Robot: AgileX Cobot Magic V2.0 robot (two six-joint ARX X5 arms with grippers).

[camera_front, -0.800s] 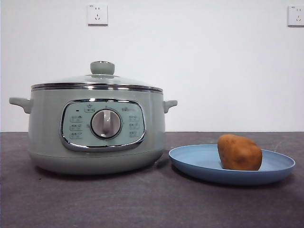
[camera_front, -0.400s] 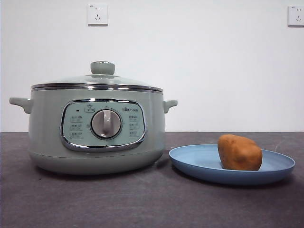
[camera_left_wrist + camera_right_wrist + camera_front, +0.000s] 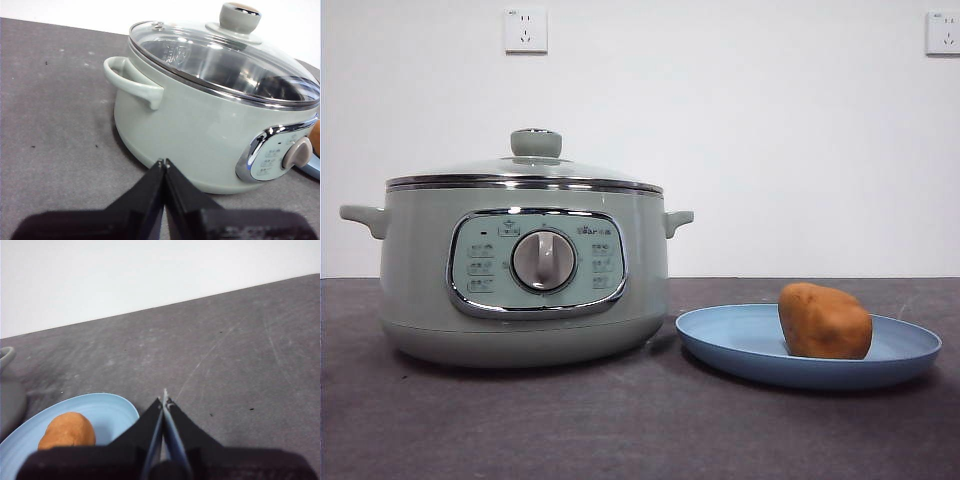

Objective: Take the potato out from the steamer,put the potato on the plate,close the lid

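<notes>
From the front I see neither of my arms; only the wrist cameras show them. My left gripper [image 3: 163,162] has its jaws pressed together on nothing, held over the dark table [image 3: 640,430] just beside the steamer [image 3: 525,275]. From that wrist the steamer's far side is cut off, and only a sliver of the plate shows past the control panel. My right gripper [image 3: 165,397] is likewise closed and empty, over bare table near the rim of the plate [image 3: 750,345]; my own jaws hide the plate's near edge there.

The lid [image 3: 525,172] sits on the steamer, its chrome rim flush all round as far as I can see. Reflections in the glass keep me from making out the inside clearly. The potato [image 3: 825,320] lies on the plate, right of its centre. The plate stands just beside the steamer's base; whether they touch I cannot tell. Open table stretches in front of both.
</notes>
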